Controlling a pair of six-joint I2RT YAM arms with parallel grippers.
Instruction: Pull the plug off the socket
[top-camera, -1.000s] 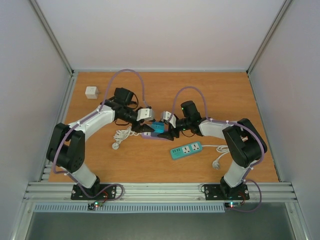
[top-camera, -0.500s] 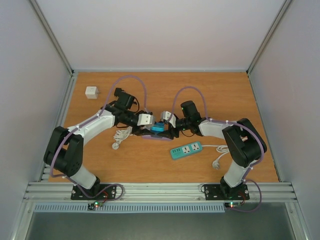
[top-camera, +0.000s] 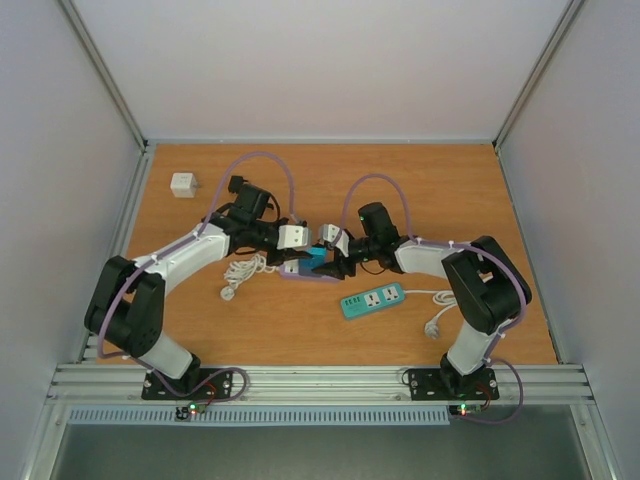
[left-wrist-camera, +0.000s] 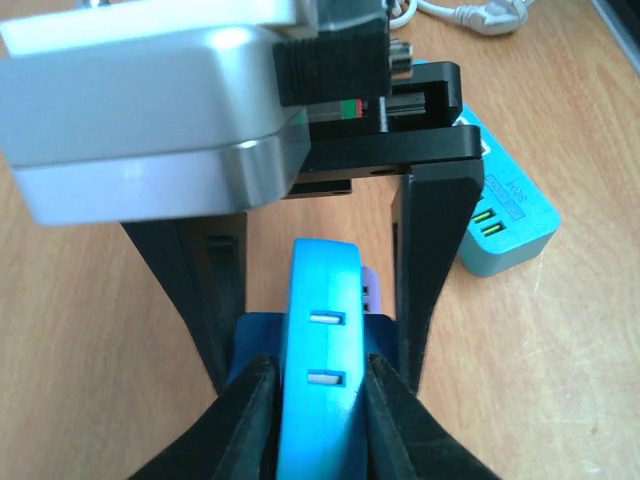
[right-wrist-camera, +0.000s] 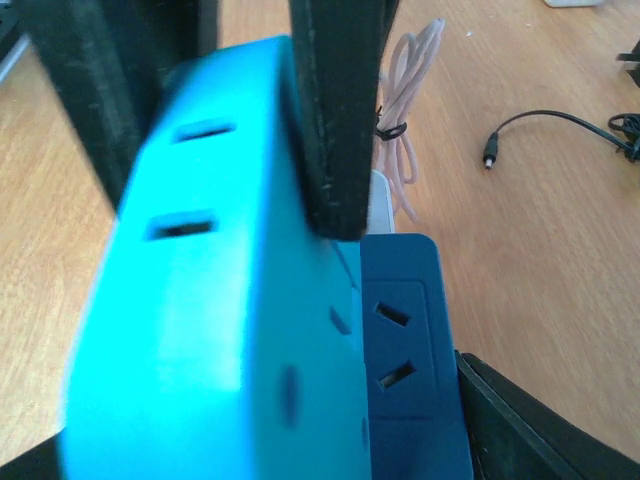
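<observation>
Gripping the plug (left-wrist-camera: 320, 300), left end effector (left-wrist-camera: 317, 385) faces right end effector (top-camera: 333, 268) gripping socket (right-wrist-camera: 405, 350).

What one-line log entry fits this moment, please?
phase: grasp | left gripper: shut on light-blue adapter | right gripper: on dark-blue socket | parts: touching

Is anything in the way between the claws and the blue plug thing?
Nothing visible. The left claw pinches the light blue piece; the right claw sits at the dark blue piece beside it.

Nothing legible (power strip (left-wrist-camera: 510, 215) print blurred).
</observation>
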